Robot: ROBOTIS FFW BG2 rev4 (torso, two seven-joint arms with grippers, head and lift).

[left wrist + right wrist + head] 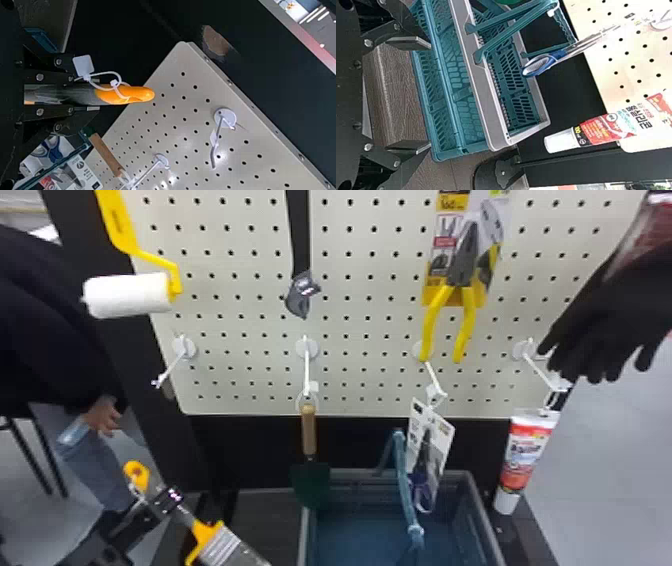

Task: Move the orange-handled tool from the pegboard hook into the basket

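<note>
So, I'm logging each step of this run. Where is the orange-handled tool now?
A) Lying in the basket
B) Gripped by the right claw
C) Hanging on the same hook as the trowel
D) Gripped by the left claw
D: the left claw has its fingers closed on both sides of the orange-handled tool, whose orange end sticks out past them.

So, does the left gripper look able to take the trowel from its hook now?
Probably not: the left gripper has its fingers shut on the orange-handled tool, so it must release that first. Nothing seems to block the trowel itself.
</note>
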